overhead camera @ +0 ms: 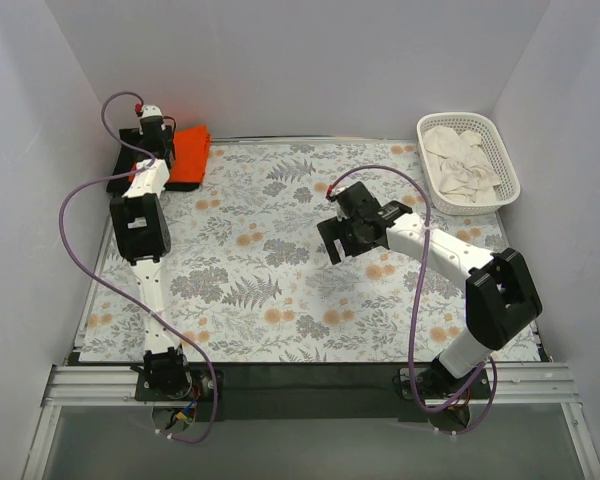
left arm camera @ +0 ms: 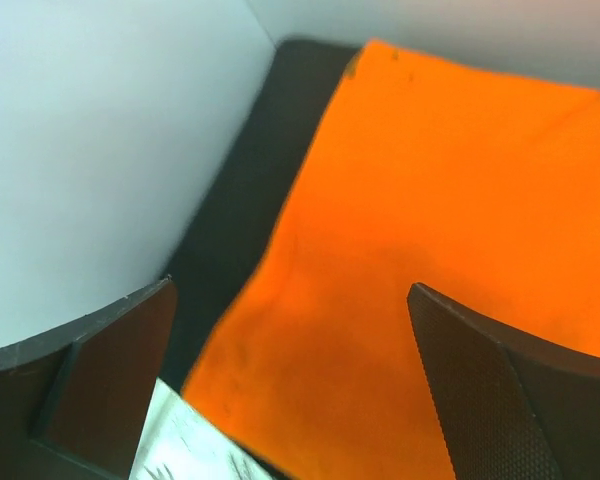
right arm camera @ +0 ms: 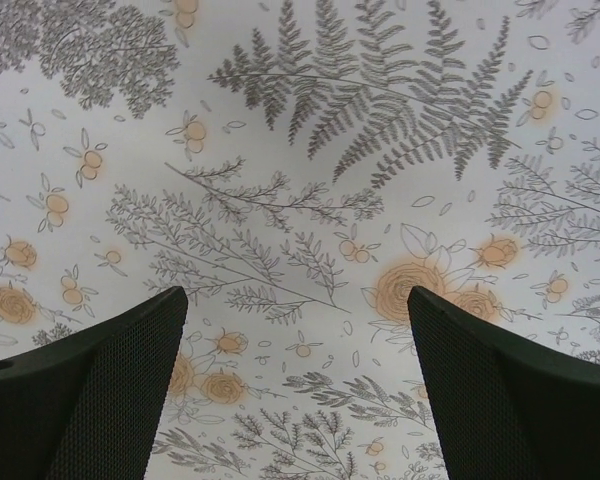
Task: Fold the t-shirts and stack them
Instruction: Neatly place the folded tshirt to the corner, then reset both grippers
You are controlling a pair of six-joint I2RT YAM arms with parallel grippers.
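A folded bright orange t-shirt point(overhead camera: 191, 155) lies at the table's back left corner, on top of a black t-shirt point(overhead camera: 126, 137) whose edges show around it. In the left wrist view the orange t-shirt point(left arm camera: 430, 190) fills most of the picture, with a strip of the black t-shirt point(left arm camera: 235, 210) beside the white wall. My left gripper point(overhead camera: 167, 150) hovers just over the orange cloth, and there my left gripper point(left arm camera: 291, 290) stands open and holds nothing. My right gripper point(overhead camera: 338, 238) hangs over the middle of the table. The right wrist view shows my right gripper point(right arm camera: 298, 295) open and empty above the floral tablecloth point(right arm camera: 310, 150).
A white lattice basket point(overhead camera: 502, 150) with crumpled white cloth point(overhead camera: 462, 160) stands at the back right corner. White walls close in the table on the left, back and right. The grey-and-orange floral tablecloth point(overhead camera: 280, 290) covers the table.
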